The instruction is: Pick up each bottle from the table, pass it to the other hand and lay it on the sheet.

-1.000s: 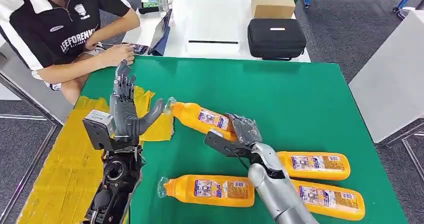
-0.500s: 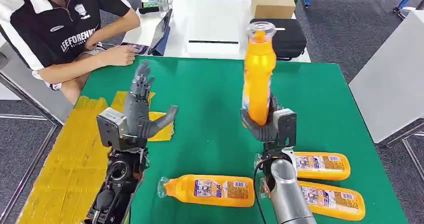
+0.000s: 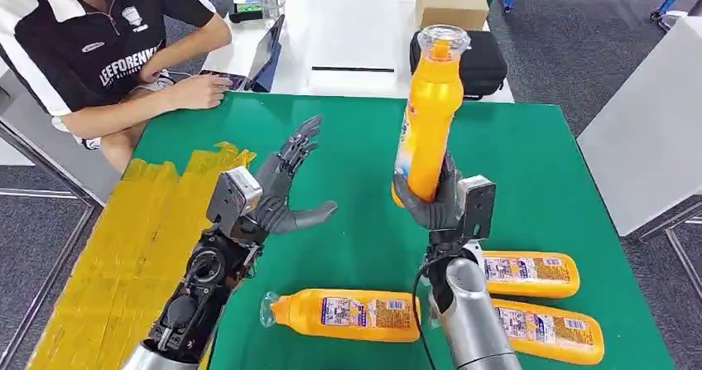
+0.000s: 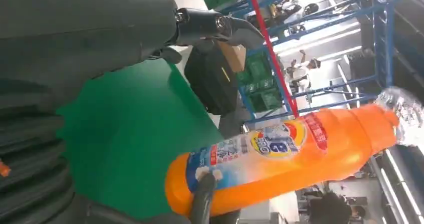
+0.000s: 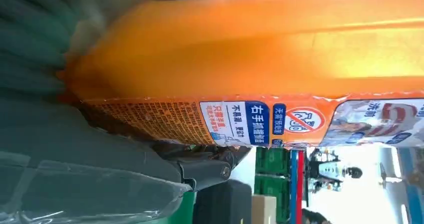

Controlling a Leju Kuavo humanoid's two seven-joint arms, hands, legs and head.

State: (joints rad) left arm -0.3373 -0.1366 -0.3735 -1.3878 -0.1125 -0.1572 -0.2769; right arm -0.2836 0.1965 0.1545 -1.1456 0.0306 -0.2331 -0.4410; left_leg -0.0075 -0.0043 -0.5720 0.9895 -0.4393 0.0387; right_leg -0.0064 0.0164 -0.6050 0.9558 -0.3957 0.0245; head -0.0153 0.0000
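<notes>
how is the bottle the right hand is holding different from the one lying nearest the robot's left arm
The held bottle stands nearly upright above the green table, cap up, gripped at its base by the right hand; the lying bottle rests flat on its side, cap pointing left, untouched. Both are orange with blue-and-white labels and clear caps.

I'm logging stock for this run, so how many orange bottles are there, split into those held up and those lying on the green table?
Held upright in the right robot hand: 1, the raised bottle
Lying on the green table: 3, the front bottle, the right bottle, the near-right bottle
Total: 4
</notes>
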